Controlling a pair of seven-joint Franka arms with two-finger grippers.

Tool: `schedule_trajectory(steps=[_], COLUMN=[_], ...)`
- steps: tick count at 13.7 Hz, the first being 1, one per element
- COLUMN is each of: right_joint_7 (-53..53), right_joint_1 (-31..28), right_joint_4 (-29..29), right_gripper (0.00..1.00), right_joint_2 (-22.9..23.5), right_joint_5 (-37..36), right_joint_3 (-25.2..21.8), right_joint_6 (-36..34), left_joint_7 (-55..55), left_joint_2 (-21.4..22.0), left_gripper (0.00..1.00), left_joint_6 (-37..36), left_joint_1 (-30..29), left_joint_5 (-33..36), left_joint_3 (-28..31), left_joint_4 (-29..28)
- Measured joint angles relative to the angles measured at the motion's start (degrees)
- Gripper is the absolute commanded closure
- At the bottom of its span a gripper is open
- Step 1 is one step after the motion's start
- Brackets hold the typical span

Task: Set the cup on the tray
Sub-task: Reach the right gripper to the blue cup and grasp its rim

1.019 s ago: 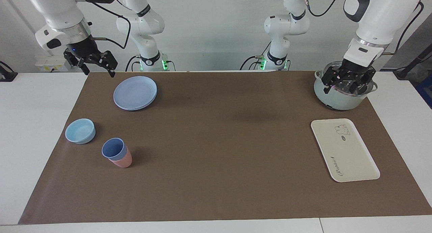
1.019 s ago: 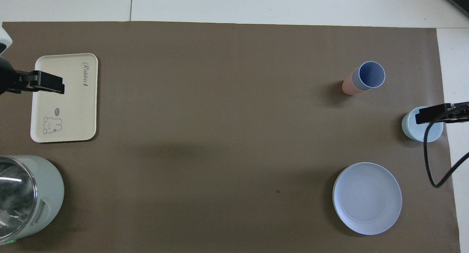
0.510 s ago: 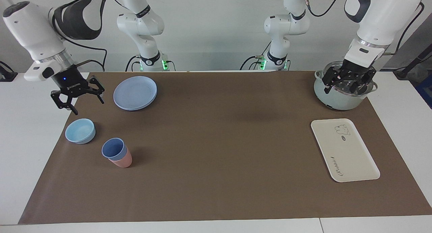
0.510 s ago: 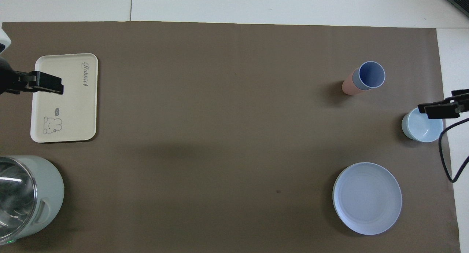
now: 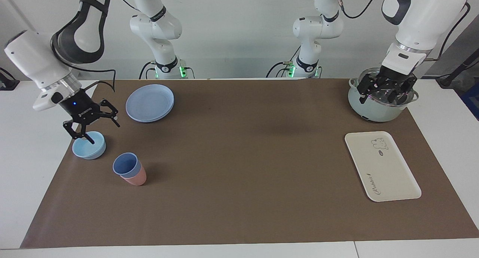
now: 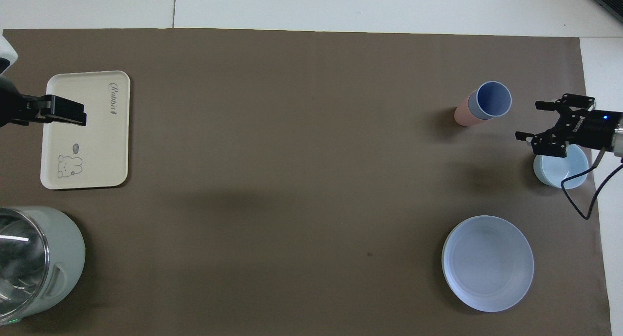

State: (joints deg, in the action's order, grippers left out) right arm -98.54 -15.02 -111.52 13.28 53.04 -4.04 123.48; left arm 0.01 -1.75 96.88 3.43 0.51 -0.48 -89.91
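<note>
The periwinkle-blue cup (image 5: 125,163) stands upright, nested inside a pink cup (image 5: 135,180), at the right arm's end of the mat; in the overhead view the cup (image 6: 493,99) and the pink cup (image 6: 462,115) both show. The cream tray (image 5: 389,172) lies flat and bare at the left arm's end and shows in the overhead view (image 6: 92,146). My right gripper (image 5: 106,134) is open and empty, low over the edge of the light-blue bowl (image 5: 89,147), beside the cup and apart from it; it shows in the overhead view (image 6: 528,121). My left gripper (image 5: 378,98) is open and waits over the tray's edge.
A pale green pot (image 5: 374,112) stands nearer to the robots than the tray, also in the overhead view (image 6: 63,258). A round blue plate (image 5: 149,102) lies nearer to the robots than the bowl (image 6: 562,173). One left finger (image 6: 63,116) hangs over the tray's edge.
My right gripper has come down to just over the light-blue bowl, closer to the cup. The left arm, cup and tray have not moved.
</note>
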Motion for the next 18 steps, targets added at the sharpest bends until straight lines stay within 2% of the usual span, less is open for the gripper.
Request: schedule_trajectory(steps=[4, 6, 7, 8, 9, 10, 11, 12, 13, 18], right_joint_7=[-14.05, -16.12, -16.96, -18.66, -21.25, -23.18, -24.13, -24.55, -24.61, -24.61], right_joint_1=[-0.60, -0.60, -0.59, -0.57, -0.53, -0.35, -0.12, 0.40, 1.02, 2.35], right_joint_4=[-0.01, 0.10, 0.12, 0.08, -0.05, -0.24, -0.32, -0.34, -0.36, -0.36], right_gripper=[0.00, 0.00, 0.00, 0.00, 0.00, 0.00, 0.00, 0.00, 0.00, 0.00], right_joint_2=[7.63, 9.40, 9.55, 9.69, 10.10, 10.61, 11.09, 11.43, 11.56, 11.57], right_joint_5=[16.80, 18.59, 19.04, 20.95, 24.19, 26.74, 28.50, 30.13, 31.38, 33.32], right_joint_3=[0.01, 0.11, 0.25, 0.36, 0.40, 0.43, 0.56, 0.63, 0.67, 0.64], right_joint_6=[-2.38, -3.01, -3.05, -3.07, -3.13, -3.15, -3.16, -3.16, -3.15, -3.11], left_joint_7=[0.00, -0.28, -0.66, -0.99, -1.09, -1.17, -1.22, -1.23, -1.23, -1.23], left_joint_2=[0.29, 0.51, 0.60, 0.71, 0.83, 0.89, 0.92, 0.93, 0.93, 1.00], left_gripper=[0.00, 0.00, 0.08, 0.48, 0.83, 0.95, 0.89, 0.41, 0.00, 0.00], left_joint_6=[0.00, 0.00, 0.00, 0.00, -0.02, -0.05, -0.07, -0.12, -0.16, -0.17], left_joint_1=[0.01, 0.10, 0.14, 0.19, 0.21, 0.21, 0.21, 0.21, 0.21, 0.23], left_joint_5=[0.00, 0.00, 0.00, 0.00, 0.00, 0.00, 0.00, 0.00, 0.00, 0.00], left_joint_3=[-0.03, -0.32, -0.46, -0.55, -0.57, -0.57, -0.57, -0.57, -0.57, -0.57], left_joint_4=[-0.84, -1.16, -1.24, -1.27, -1.33, -1.36, -1.36, -1.37, -1.40, -1.41])
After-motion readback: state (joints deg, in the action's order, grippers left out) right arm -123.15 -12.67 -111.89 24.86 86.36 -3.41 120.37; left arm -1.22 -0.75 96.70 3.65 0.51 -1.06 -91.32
